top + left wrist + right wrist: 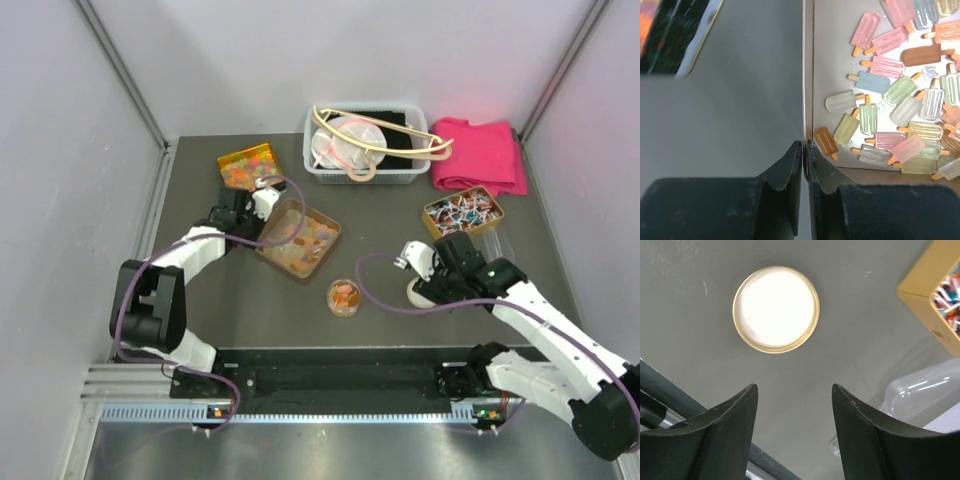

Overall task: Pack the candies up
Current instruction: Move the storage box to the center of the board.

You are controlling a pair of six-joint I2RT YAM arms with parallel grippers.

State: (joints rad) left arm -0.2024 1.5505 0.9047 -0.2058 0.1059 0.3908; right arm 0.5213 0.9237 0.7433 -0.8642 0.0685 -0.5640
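The left gripper point(805, 146) is pinched onto the thin wall of a tray point(827, 60) holding the candies point(900, 92), ice-lolly shapes partly cut off at the frame's right edge. The right gripper point(795, 392) is spread above a round lid point(776, 309), which is half hidden in the overhead view.
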